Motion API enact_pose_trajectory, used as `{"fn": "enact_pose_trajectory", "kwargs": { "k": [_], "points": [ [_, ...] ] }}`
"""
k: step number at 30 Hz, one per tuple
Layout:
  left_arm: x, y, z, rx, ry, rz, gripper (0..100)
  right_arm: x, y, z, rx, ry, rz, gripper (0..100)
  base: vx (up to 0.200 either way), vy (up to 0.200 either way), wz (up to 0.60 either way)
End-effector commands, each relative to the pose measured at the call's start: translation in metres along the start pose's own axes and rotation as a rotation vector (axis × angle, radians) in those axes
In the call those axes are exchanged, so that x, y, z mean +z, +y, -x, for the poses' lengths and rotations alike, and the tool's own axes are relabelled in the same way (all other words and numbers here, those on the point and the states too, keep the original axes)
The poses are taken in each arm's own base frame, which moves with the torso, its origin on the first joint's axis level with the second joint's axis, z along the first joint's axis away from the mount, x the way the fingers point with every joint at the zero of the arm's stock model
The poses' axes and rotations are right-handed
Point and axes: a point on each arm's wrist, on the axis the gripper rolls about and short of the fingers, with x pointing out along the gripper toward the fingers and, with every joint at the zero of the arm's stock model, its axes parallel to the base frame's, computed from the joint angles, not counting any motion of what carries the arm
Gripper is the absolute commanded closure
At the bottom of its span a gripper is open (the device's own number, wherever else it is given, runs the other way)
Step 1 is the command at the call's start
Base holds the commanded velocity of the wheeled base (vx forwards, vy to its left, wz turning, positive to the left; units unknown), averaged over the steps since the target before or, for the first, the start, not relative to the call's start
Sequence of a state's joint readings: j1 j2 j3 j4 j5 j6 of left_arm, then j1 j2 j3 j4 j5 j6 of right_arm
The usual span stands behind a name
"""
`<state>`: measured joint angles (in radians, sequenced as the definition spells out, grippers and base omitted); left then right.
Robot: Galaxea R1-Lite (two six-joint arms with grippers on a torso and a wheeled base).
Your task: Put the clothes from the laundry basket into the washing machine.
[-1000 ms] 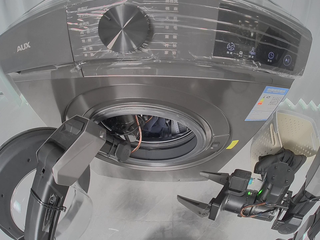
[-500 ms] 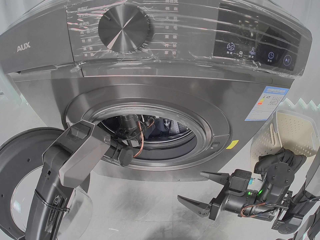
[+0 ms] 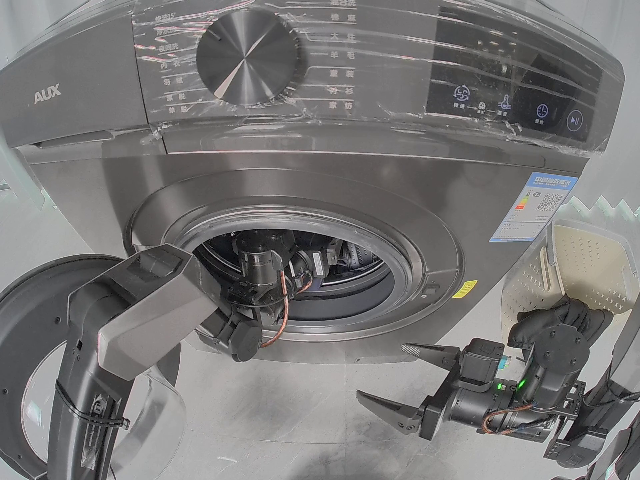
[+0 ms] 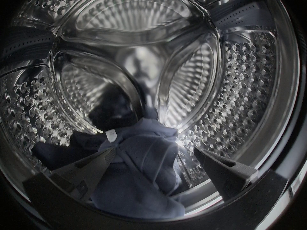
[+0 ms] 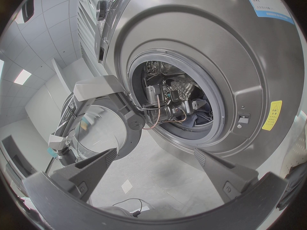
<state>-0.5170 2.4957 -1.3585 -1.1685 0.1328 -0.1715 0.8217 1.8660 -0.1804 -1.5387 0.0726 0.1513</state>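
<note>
Inside the one grey steel washing machine, the left gripper hangs spread and empty with one dark blue cloth garment just beyond its tips, while the right gripper, also spread and empty, hovers outside, one cream perforated plastic laundry basket with one black garment close behind it.

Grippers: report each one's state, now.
Left gripper: open, empty, inside the drum.
Right gripper: open, empty, outside the washing machine.
</note>
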Motion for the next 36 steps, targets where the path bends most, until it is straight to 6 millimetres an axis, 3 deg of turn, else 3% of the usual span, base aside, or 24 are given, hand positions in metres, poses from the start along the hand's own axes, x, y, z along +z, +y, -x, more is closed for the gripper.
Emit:
{"fn": "enact_pose_trajectory", "kwargs": {
  "k": [1,2,3,8,15,20,22,23,26,27,30,33,35,36],
  "points": [
    [0.015,-0.017,0.03,-0.041,0.049,-0.02,0,0.001,-0.001,0.001,-0.002,-0.005,0.001,0,0.0,0.0,0.0],
    [0.015,-0.017,0.03,-0.041,0.049,-0.02,0,0.001,-0.001,0.001,-0.002,-0.005,0.001,0,0.0,0.0,0.0],
    [0.015,-0.021,0.044,-0.054,0.083,-0.032,0,0.001,-0.001,0.001,-0.003,-0.003,0.001,0,0.0,0.0,0.0],
    [0.009,-0.029,0.075,-0.105,0.15,-0.064,0,0.001,0.0,0.001,-0.003,-0.003,0.001,0,0.0,0.0,0.0],
    [-0.001,-0.026,0.092,-0.126,0.158,-0.105,0,0.001,0.0,0.002,-0.001,-0.004,0.001,0,0.0,0.0,0.0],
    [0.009,-0.044,0.127,-0.183,0.191,-0.113,0,0.001,-0.001,0.002,-0.005,-0.005,0.0,0,0.0,0.0,0.0],
    [0.01,-0.047,0.133,-0.192,0.196,-0.113,0,0.001,-0.001,0.002,-0.007,-0.005,0.0,0,0.0,0.0,0.0],
    [0.016,-0.056,0.155,-0.23,0.212,-0.113,0,0.001,-0.001,0.006,-0.006,0.001,0.0,0,0.0,0.0,0.0],
    [0.022,-0.062,0.171,-0.257,0.199,-0.105,0,0.003,0.0,0.01,-0.005,-0.007,0.001,0,0.0,0.0,0.0],
    [0.03,-0.07,0.188,-0.289,0.171,-0.081,0,0.006,0.0,0.016,-0.008,-0.021,0.003,0,0.0,0.0,0.0],
    [0.042,-0.078,0.211,-0.33,0.127,-0.027,0,0.011,0.0,0.025,-0.015,-0.042,0.003,0,0.0,0.0,0.0],
    [0.046,-0.079,0.237,-0.369,0.116,-0.009,0,0.009,-0.003,0.036,-0.032,-0.036,0.0,0,0.0,0.0,0.0],
    [0.047,-0.077,0.243,-0.365,0.117,-0.015,0,0.009,-0.003,0.039,-0.035,-0.032,0.0,0,0.0,0.0,0.0],
    [0.05,-0.074,0.258,-0.35,0.122,-0.017,0,0.009,-0.003,0.047,-0.044,-0.037,-0.001,0,0.0,0.0,0.0]
  ]
}}
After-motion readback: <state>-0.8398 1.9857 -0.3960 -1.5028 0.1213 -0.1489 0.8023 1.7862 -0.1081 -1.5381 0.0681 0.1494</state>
